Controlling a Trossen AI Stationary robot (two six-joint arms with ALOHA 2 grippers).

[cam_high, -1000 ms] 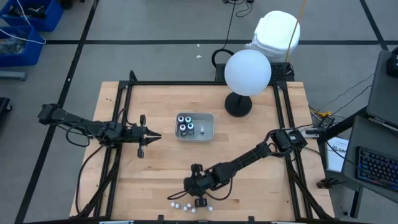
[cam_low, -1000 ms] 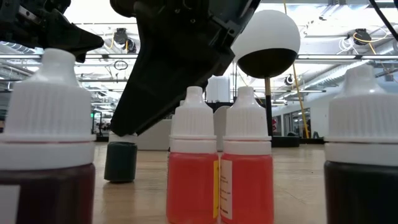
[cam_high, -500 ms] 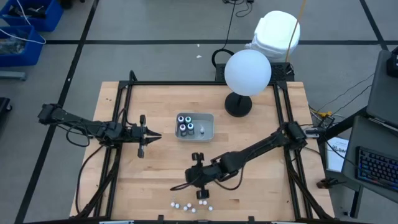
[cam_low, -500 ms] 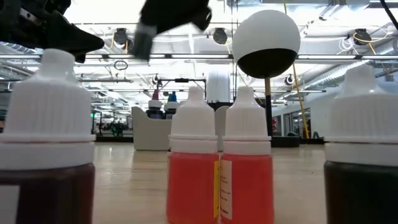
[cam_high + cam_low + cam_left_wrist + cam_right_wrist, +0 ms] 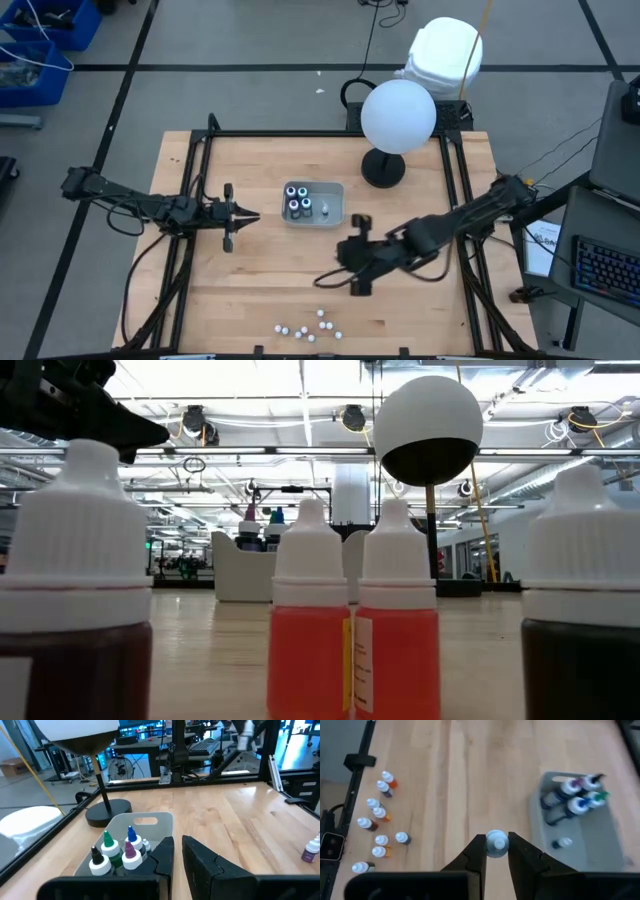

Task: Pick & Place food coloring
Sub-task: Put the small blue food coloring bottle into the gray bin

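Observation:
The food coloring bottles stand in three places. Several dark ones with coloured tips are upright in the grey tray point(image 5: 332, 207), also shown in the right wrist view point(image 5: 600, 835) and the left wrist view point(image 5: 150, 822). Several white-capped loose bottles point(image 5: 306, 328) stand by the near edge point(image 5: 376, 826) and fill the low view point(image 5: 352, 630). One white-capped bottle point(image 5: 496, 843) sits in my right gripper point(image 5: 343, 262), which hangs over bare wood near-right of the tray. My left gripper point(image 5: 248, 217) waits slightly open, left of the tray. My right gripper point(image 5: 496, 851) pinches the bottle's white cap point(image 5: 496, 840) between its two fingers point(image 5: 479, 851), coming from above and pointing down. The bottle is lifted clear of the table and stands upright. Its body is hidden beneath the cap.
A large white globe on a black stand point(image 5: 397, 118) rises at the far side, right of the tray. Black frame rails point(image 5: 455, 200) line the table's edges. Bare wood point(image 5: 270, 270) lies between the tray and the loose bottles.
My right gripper has risen from the loose bottles at the near edge, out of the low view. It has carried one bottle toward the far right, closer to the tray. The left arm has kept still.

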